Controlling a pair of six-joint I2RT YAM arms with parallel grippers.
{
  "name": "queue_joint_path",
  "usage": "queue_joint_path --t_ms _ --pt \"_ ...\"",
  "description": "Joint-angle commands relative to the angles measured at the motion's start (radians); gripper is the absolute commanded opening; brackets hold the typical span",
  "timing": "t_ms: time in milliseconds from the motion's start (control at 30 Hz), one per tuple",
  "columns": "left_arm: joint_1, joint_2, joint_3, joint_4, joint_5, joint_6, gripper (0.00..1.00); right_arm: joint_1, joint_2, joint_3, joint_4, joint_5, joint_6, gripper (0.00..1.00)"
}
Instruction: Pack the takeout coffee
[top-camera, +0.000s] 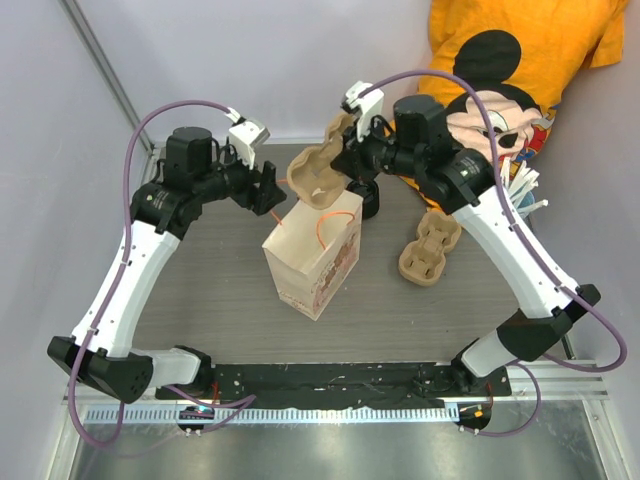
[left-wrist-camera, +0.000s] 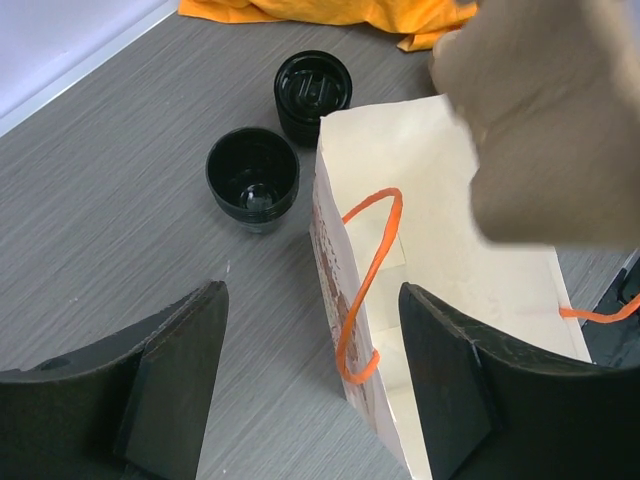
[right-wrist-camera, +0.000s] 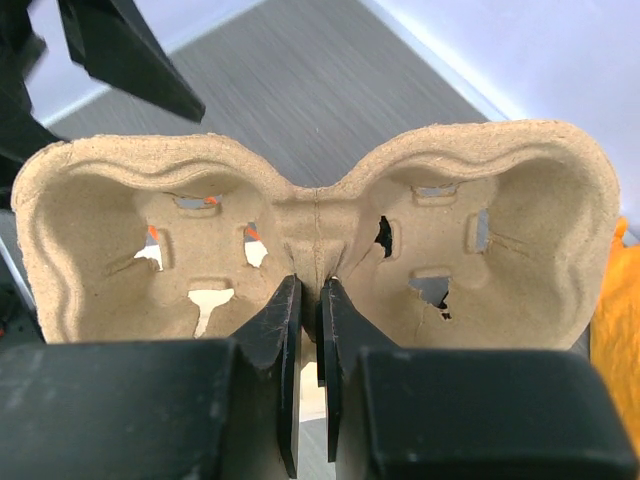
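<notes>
Holding carrier (right-wrist-camera: 450, 220) clamped in right pincer (right-wrist-camera: 312, 285) | left pincer (left-wrist-camera: 310, 295) spread wide | black cup (left-wrist-camera: 252, 180) likely light, crushable | pinch sidewall below rim

A cream paper bag (top-camera: 312, 255) stands upright near the middle of the grey wood-grain table (top-camera: 200, 290), its mouth open and a reddish print on its sides. An orange cord handle (top-camera: 335, 222) loops over the pale inside at each long edge. A beige pulp cup carrier (top-camera: 318, 172) hangs in the air over the bag's far rim, tilted on edge, its two wells torn with small holes. A second carrier (top-camera: 430, 248) lies flat on the table to the bag's right, apart from it. Behind the table's far right corner is an orange Mickey Mouse shirt (top-camera: 500, 60), with white straws (top-camera: 528, 190) just below it.
</notes>
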Motion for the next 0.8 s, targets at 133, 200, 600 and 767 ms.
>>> queue_joint_path --t_ms 133,200,600,767 --pt "0.004 -0.017 -0.006 0.067 -0.007 -0.028 0.71 0.105 -0.001 -0.089 0.060 0.169 -0.064 0.01" --pt "0.005 -0.017 -0.006 0.067 -0.005 -0.028 0.71 0.120 -0.003 -0.100 0.058 0.190 -0.070 0.01" --pt "0.005 -0.002 0.000 0.075 -0.020 -0.042 0.62 0.180 -0.073 -0.212 0.052 0.222 -0.085 0.01" --pt "0.004 0.007 0.000 0.084 -0.060 -0.058 0.60 0.212 -0.089 -0.210 0.054 0.255 -0.093 0.01"
